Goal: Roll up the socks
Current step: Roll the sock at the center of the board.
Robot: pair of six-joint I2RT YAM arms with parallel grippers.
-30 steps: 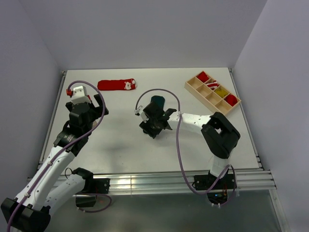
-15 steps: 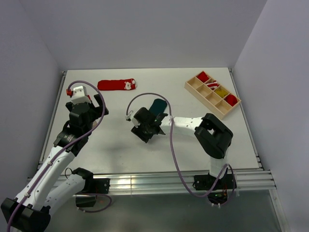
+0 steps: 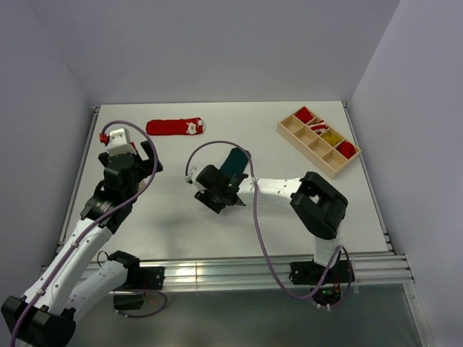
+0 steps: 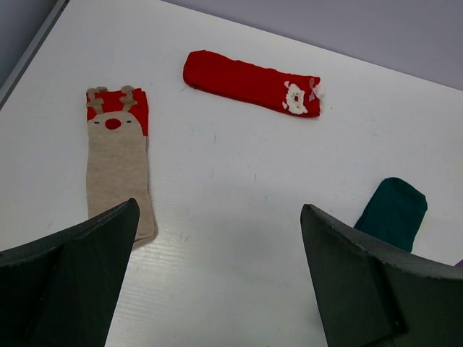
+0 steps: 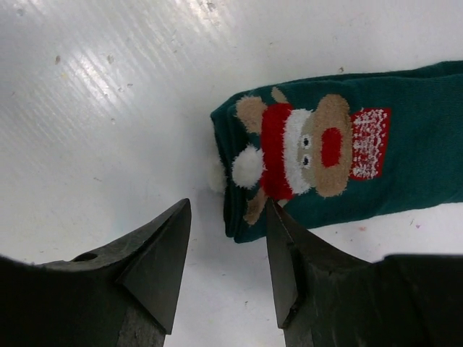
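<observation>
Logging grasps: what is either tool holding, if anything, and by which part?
Nothing is held. The right tool stands open at the green sock's cuff end, not closed on it; the left tool is open and empty.

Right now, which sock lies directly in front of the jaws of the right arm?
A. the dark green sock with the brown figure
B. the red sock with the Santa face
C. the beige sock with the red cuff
A: in the right wrist view the cuff end of the dark green sock lies just beyond the tips of the open right jaws, while the red sock and the beige sock lie over by the left arm.
</observation>
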